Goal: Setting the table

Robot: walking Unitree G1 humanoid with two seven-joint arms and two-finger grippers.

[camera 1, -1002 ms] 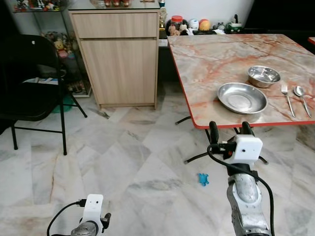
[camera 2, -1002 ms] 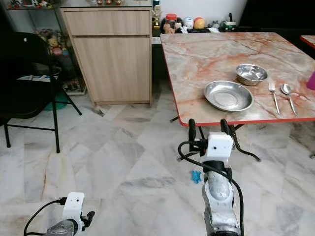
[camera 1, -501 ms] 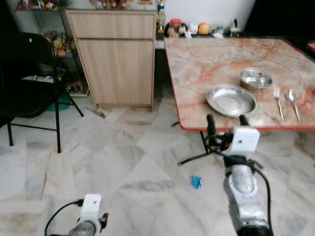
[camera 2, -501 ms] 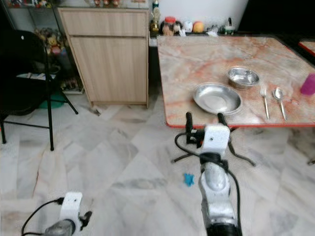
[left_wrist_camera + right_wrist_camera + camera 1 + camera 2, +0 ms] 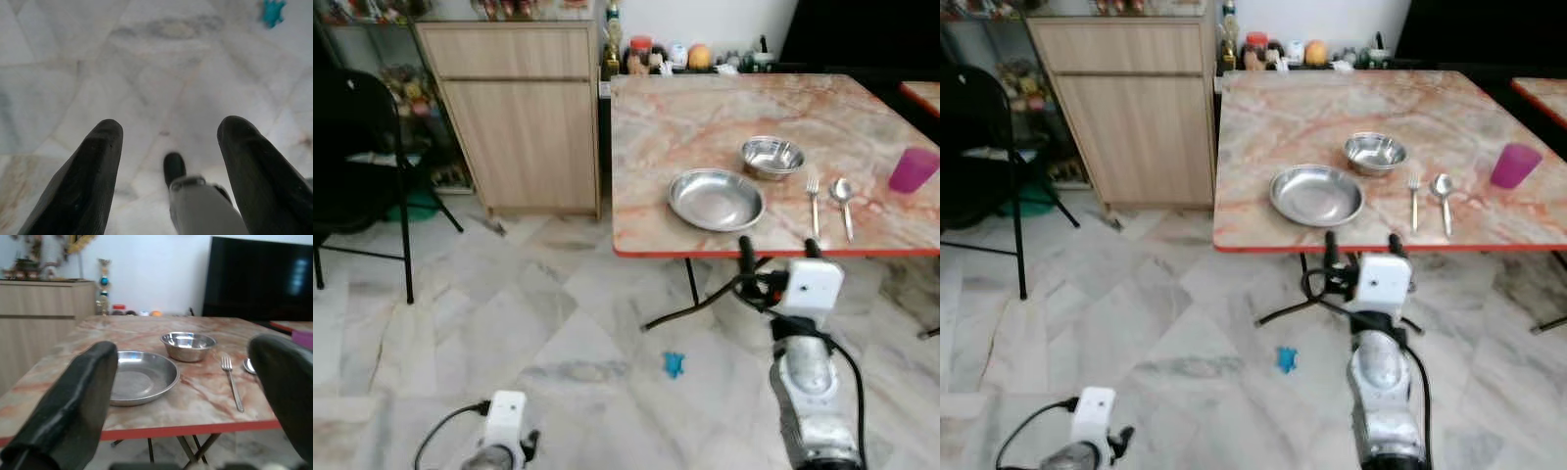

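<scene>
A marble-topped table [image 5: 705,108] with a red edge holds a steel plate [image 5: 716,199], a steel bowl [image 5: 772,156], a fork [image 5: 813,201], a spoon [image 5: 843,198] and a pink cup [image 5: 912,168]. My right gripper [image 5: 778,255] is raised just short of the table's near edge, in front of the fork, open and holding nothing. The right wrist view looks across the plate [image 5: 139,377], bowl [image 5: 188,345] and fork [image 5: 231,382] between its fingers [image 5: 73,406]. My left gripper [image 5: 168,161] hangs low over the floor, open and holding nothing.
A wooden cabinet [image 5: 514,113] stands left of the table, with jars and small items behind it. A black folding chair [image 5: 362,157] is at the far left. A small blue toy [image 5: 674,364] lies on the marble floor by the table's legs.
The camera has moved right, bringing the pink cup into view. My right gripper has stayed raised and open before the table edge.
</scene>
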